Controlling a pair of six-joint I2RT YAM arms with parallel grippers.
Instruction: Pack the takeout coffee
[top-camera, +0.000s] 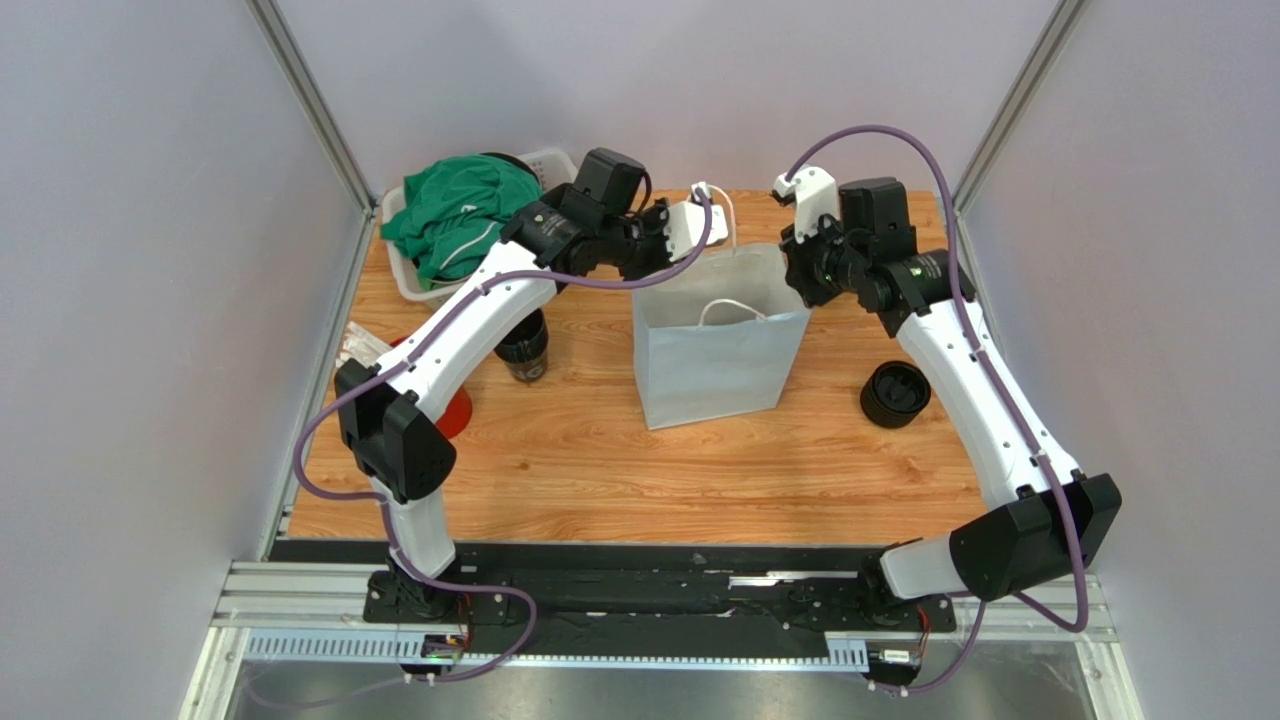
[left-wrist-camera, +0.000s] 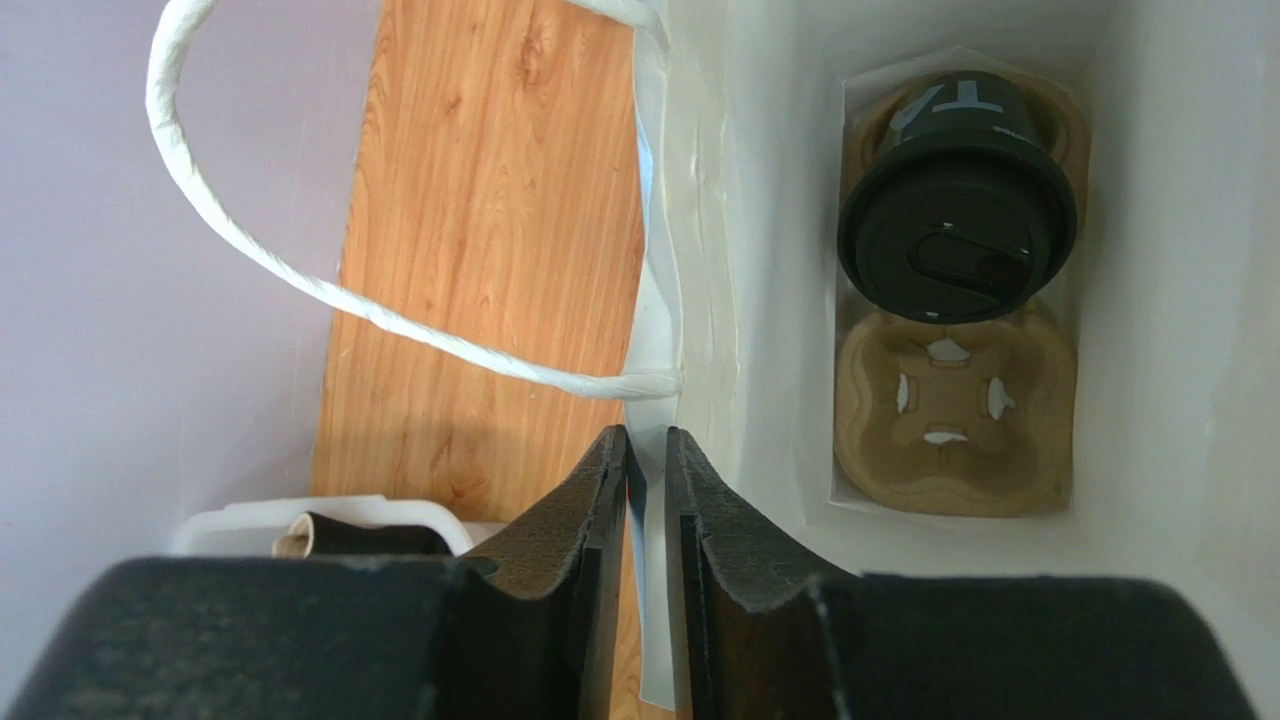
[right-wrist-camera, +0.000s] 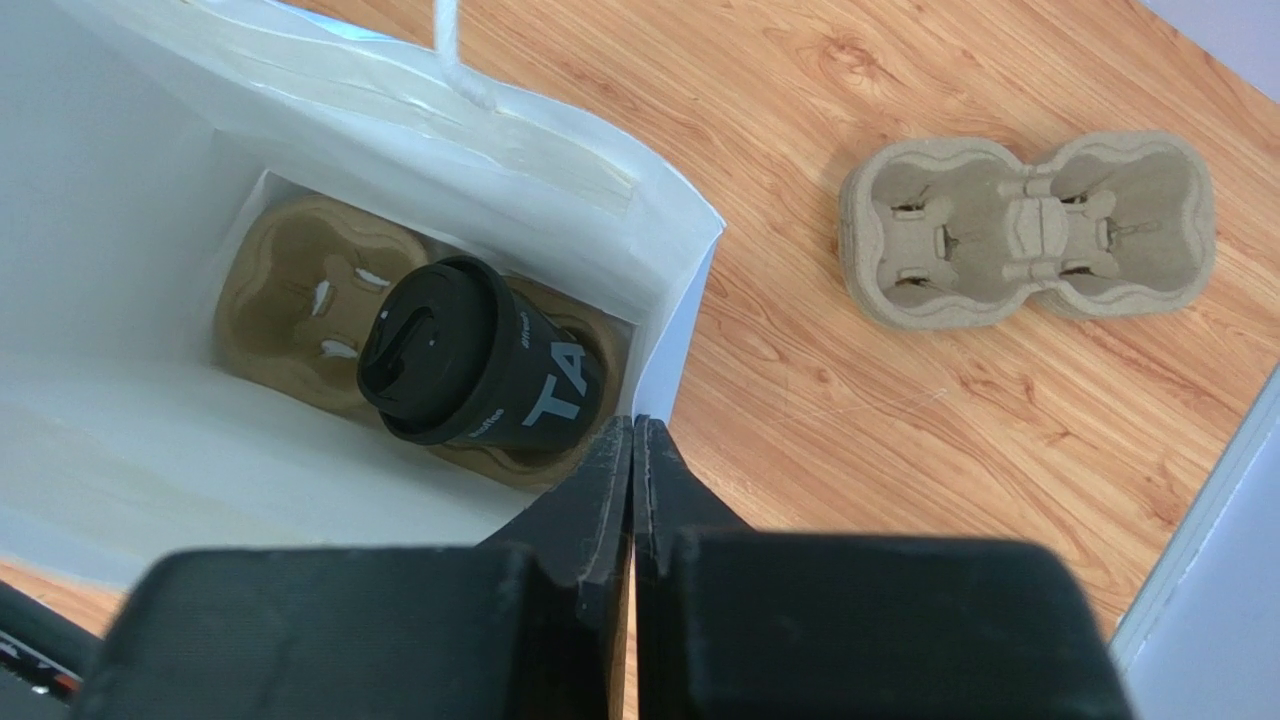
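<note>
Takeout coffee (left-wrist-camera: 957, 225) is already down inside the white paper bag (top-camera: 714, 360), lid on, sitting in one well of the cardboard carrier (left-wrist-camera: 954, 405) at the bottom. The well next to it is empty. From the right wrist view the cup looks seated and not just dropped in loose, though I can't tell if it's pushed all the way home.

Both arms are on the bag's top edge, one on each side. The left tool (left-wrist-camera: 646, 443) has its fingers nearly together with the paper rim sandwiched between them, right by where the twisted handle (left-wrist-camera: 301, 285) is glued on. The right tool (right-wrist-camera: 634, 428) is pressed together on the opposite corner of the rim, and as far as I can make out the paper runs in between the tips there too. So basically they're pinching the mouth of the bag and holding it wide.

My read: the packing part is pretty much done and this is the hold-the-bag-open stage. The next move would be letting go of the rim on both sides and backing off straight, without tugging. It's a light bag standing on the bench (top-camera: 601, 450), so a snagged edge could tip it, coffee and all. A spare carrier (right-wrist-camera: 1029, 228) lies on the wood beside the bag, well apart from it.
</note>
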